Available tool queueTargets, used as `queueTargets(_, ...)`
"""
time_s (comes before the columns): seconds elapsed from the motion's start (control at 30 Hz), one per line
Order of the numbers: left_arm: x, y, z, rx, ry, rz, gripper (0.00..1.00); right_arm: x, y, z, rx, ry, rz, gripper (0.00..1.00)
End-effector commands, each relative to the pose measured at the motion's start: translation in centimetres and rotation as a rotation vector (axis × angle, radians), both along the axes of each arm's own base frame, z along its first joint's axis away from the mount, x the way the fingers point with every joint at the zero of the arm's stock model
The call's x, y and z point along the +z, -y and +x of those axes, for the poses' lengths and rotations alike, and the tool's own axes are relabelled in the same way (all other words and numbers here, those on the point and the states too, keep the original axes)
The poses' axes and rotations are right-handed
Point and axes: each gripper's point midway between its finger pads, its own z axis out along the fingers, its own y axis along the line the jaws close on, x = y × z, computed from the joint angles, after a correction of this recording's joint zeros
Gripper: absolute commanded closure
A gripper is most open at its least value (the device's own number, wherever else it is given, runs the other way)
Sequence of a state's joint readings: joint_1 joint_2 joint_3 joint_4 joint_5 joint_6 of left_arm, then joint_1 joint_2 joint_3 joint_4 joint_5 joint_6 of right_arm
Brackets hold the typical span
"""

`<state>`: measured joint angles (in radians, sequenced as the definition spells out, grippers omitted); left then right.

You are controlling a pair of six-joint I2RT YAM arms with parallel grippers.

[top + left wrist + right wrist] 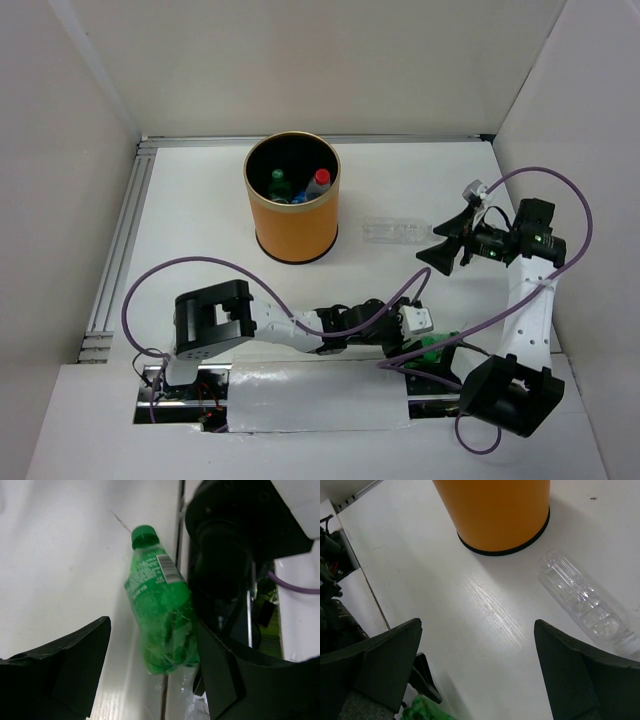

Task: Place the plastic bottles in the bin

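Top external: bin [300,230] holds bottles [318,182]; clear bottle [398,231] at its three o'clock, green bottle [437,348] at five remain; left fingers [65,665], right fingers [375,665] spread.

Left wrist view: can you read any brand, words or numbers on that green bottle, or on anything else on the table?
No text can be read in any view.
On the green bottle: white print and a barcode on the label, too blurred to read.
On the red-capped bottle in the bin: label too small to read.
On the clear bottle: no label shows.
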<state>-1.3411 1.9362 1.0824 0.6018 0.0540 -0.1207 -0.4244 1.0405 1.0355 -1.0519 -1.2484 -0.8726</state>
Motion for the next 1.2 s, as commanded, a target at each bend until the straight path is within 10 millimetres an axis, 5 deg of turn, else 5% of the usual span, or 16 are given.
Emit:
queueTargets(0.0,2.5,0.3,-2.1,-0.086,-0.047,-0.072,0.19,-0.4,-0.1,-0.2,0.003,-0.009,0.013,0.00)
queueTargets(0.13,1.3,0.7,-2.8,-0.136,-0.057,-0.016,0.19,-0.2,0.0,0.1,0.000,0.000,0.011,0.00)
queueTargets(0.43,-4.9,1.5,-2.2,-0.064,-0.044,0.139,0.25,-0.5,0.4,0.2,-0.022,-0.017,0.015,0.00)
queueTargets(0.57,-5.3,1.6,-1.5,-0.027,-0.032,0.153,0.48,-0.5,0.4,0.3,-0.024,-0.016,0.016,0.00)
queueTargets(0.6,-5.8,1.1,-1.1,-0.009,-0.017,0.168,0.59,-0.4,0.5,0.5,-0.024,-0.007,0.012,0.00)
queueTargets(0.7,-5.2,-0.2,0.3,0.055,-0.008,0.174,0.81,-0.2,0.6,0.8,-0.030,0.005,0.010,0.00)
queueTargets(0.73,-4.9,-0.9,1.2,0.116,-0.031,0.177,0.95,0.2,0.6,1.0,-0.039,0.000,0.020,0.00)
queueTargets(0.77,-4.5,-1.7,2.1,0.155,-0.045,0.179,0.98,0.7,1.1,1.4,-0.060,0.009,0.021,0.00)
queueTargets(0.8,-2.9,-3.3,3.6,0.211,-0.060,0.153,1.00,1.7,1.8,2.2,-0.086,0.077,-0.001,0.00)
queueTargets(0.9,-2.7,-8.4,6.9,0.363,-0.107,0.179,1.00,3.7,4.0,4.5,-0.283,0.017,0.076,0.00)
queueTargets(0.93,0.4,-9.6,7.8,0.406,-0.100,0.114,1.00,4.7,4.8,5.6,-0.325,0.062,0.067,0.00)
queueTargets(0.97,1.0,-10.9,8.3,0.426,-0.101,0.111,1.00,5.1,5.6,6.3,-0.373,0.045,0.084,0.00)
queueTargets(1.03,2.5,-13.5,10.0,0.501,-0.100,0.094,1.00,4.7,6.7,7.7,-0.402,0.029,0.076,0.00)
queueTargets(1.17,9.1,-16.6,11.4,0.562,-0.022,0.029,1.00,3.8,9.1,10.3,-0.482,-0.089,0.068,0.00)
